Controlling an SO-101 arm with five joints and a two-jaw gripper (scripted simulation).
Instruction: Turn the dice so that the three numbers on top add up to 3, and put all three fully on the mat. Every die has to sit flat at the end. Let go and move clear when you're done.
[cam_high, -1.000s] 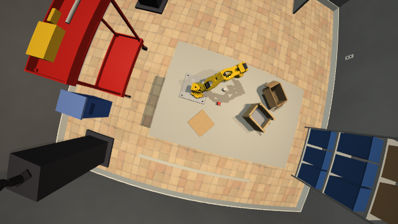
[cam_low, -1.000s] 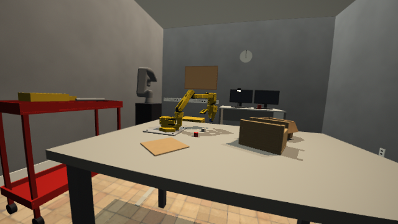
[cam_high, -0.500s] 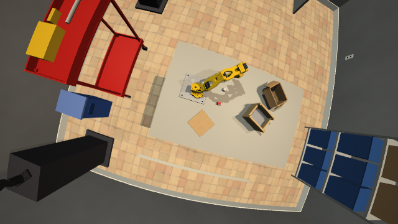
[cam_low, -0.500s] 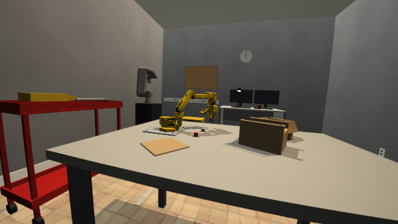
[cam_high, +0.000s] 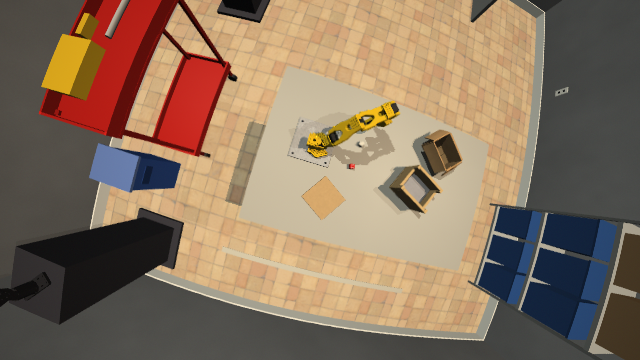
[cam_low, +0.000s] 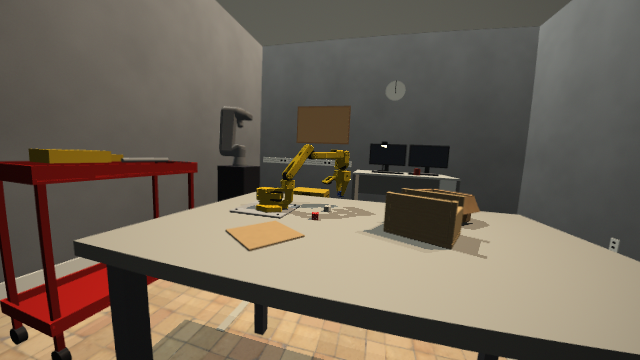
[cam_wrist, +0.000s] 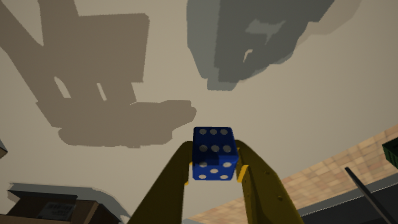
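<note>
The tan square mat (cam_high: 323, 197) (cam_low: 265, 235) lies flat on the pale table (cam_high: 375, 225) (cam_low: 320, 270). In the top view, the arm's base plate (cam_high: 296, 150) (cam_low: 240, 211) stands above the mat, and the red die (cam_high: 351, 166) (cam_low: 315, 216) and white die (cam_high: 361, 144) (cam_low: 327, 208) rest off it, above and to its right. Two open cardboard boxes (cam_high: 401, 191) (cam_low: 422, 220) (cam_high: 433, 156) (cam_low: 467, 201) occupy the table well to its right. The gripper (cam_low: 341, 191) (cam_wrist: 215, 159), its jaws slightly parted, clasps the blue die (cam_low: 340, 194) (cam_wrist: 215, 151) above the table, away from the mat; six pips mark one visible face, five another. Beyond the table, the tiled floor (cam_high: 375, 310) (cam_low: 200, 300) carries a red cart (cam_high: 192, 105) (cam_low: 100, 172) to the mat's upper left. In the exterior view, a round clock (cam_low: 395, 90) and brown board (cam_low: 324, 125) hang on the grey wall behind the mat.
</note>
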